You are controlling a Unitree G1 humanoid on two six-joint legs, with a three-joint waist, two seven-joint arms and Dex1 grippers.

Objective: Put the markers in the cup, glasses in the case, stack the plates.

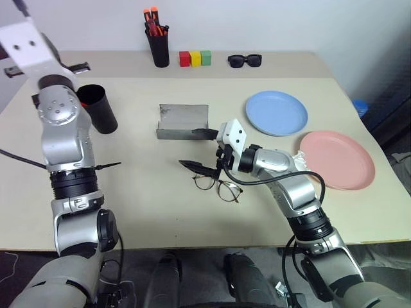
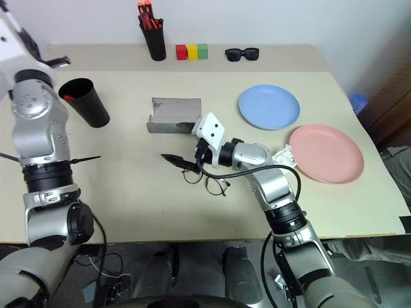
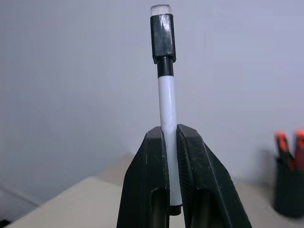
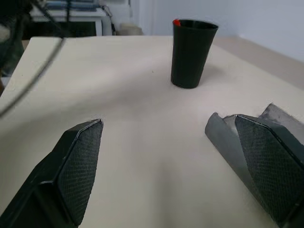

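Markers are split between two places in the head views: the white marker (image 3: 167, 118) is up in the left end effector (image 3: 171, 142), raised at the left edge of the bench (image 1: 160, 212) above and just behind the black cup (image 1: 99, 108), while a red tip peeks over that cup's rim. The grey case (image 1: 183, 120) lies open near the middle of the bench. The right end effector (image 1: 202, 151) reaches in sideways just in front of the case, one black finger by the case's front edge and the other lying close over the glasses (image 1: 218, 186), which rest on the bench directly below it; whether that finger touches the frame cannot be told. The blue plate (image 1: 277, 113) and the pink plate (image 1: 337, 159) lie side by side to the right, apart and unstacked. At the back edge stand a pen holder (image 1: 157, 45), three coloured blocks (image 1: 195, 58) and black sunglasses (image 1: 244, 60).

The left wrist view shows the left end effector's two fingers clamped on the white marker's barrel, its black cap end sticking out past the tips against the wall, the pen holder off to one side.

The right wrist view shows the right end effector's fingers (image 4: 80, 166) spread wide with bare bench between them, the case's wall beside one finger and the cup standing well beyond.
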